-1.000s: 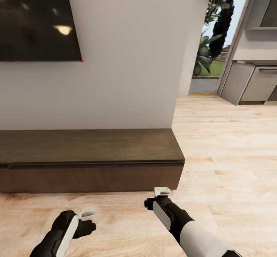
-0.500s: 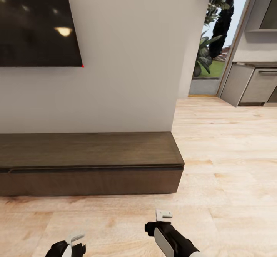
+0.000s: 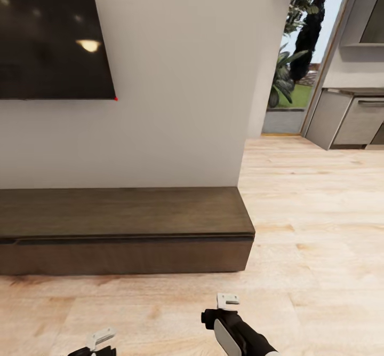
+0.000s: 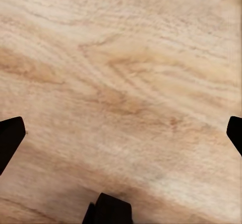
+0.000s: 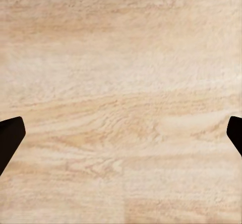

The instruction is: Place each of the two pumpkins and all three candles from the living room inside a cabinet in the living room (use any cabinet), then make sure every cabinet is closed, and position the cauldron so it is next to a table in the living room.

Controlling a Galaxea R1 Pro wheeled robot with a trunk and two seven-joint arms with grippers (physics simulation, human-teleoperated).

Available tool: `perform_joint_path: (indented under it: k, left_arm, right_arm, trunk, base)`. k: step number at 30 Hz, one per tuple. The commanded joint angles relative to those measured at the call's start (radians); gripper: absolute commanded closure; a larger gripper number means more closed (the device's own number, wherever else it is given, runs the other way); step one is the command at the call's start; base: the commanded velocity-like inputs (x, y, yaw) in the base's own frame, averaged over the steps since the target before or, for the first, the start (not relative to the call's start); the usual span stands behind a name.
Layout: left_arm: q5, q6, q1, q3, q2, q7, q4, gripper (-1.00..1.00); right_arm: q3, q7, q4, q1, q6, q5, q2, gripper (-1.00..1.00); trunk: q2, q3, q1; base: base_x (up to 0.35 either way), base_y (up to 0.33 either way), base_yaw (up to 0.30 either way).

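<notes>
The long low dark-brown cabinet [image 3: 128, 254] runs along the white wall, its drawer front shut flush. The pumpkins, candles, cauldron and table are out of view. My left gripper [image 3: 100, 340] hangs over the wooden floor at the lower edge of the head view, in front of the cabinet. The left wrist view has that gripper [image 4: 121, 133] open, its dark fingertips [image 4: 10, 138] far apart over bare planks. My right gripper [image 3: 226, 300] hovers over the floor just short of the cabinet's right end. It [image 5: 121, 133] is open too, with nothing between its fingers.
A black TV screen [image 3: 53, 36] hangs on the wall above the cabinet. Pale wooden floor [image 3: 314, 228] spreads out to the right. Beyond it are a doorway with plants [image 3: 290, 68] and grey kitchen cupboards [image 3: 352, 121].
The whole picture has slid down a little, so the camera has moved. Both arms have sunk towards the lower edge of the head view, the left one almost out of it.
</notes>
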Motion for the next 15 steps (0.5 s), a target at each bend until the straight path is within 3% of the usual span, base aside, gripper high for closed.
perform_joint_path:
  k: [1,8,15]
  left_arm:
    - [0.000,-0.001,0.000,0.000,0.001,0.000,0.000,-1.00]
    - [-0.001,-0.002,0.000,-0.001,0.000,0.000,0.000,-1.00]
    - [-0.001,-0.005,0.000,0.000,0.001,0.001,0.000,-1.00]
  right_arm:
    - [0.001,-0.001,0.000,0.000,0.000,0.001,0.000,-1.00]
    - [0.002,-0.004,0.000,0.000,0.002,-0.001,0.000,-1.00]
    - [0.004,-0.004,0.000,0.000,0.004,-0.001,0.000,-1.00]
  trunk:
    - [0.007,0.003,-0.004]
    - [0.056,0.025,-0.031]
    - [0.105,0.043,-0.058]
  base:
    - [0.000,0.000,0.155]
    - [-0.031,0.001,0.254]
    - [-0.209,0.093,0.282]
